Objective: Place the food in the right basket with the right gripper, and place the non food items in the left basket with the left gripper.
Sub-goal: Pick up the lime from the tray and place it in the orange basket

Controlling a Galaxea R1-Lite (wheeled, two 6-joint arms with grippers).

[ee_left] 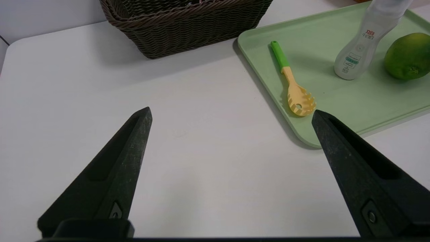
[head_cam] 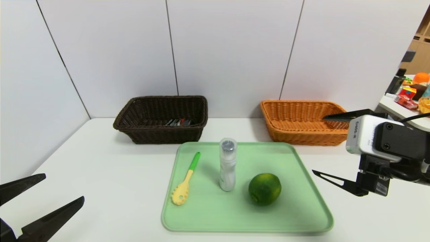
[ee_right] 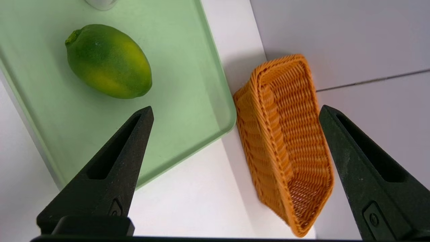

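There, the lime (head_cam: pixel 264 189) lies on the tray (head_cam: pixel 302 215), left of the wide-open right gripper (head_cam: pixel 324 146).

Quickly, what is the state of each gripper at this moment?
Left gripper: open, holding nothing, over the bare table.
Right gripper: open, holding nothing, beside the green tray.
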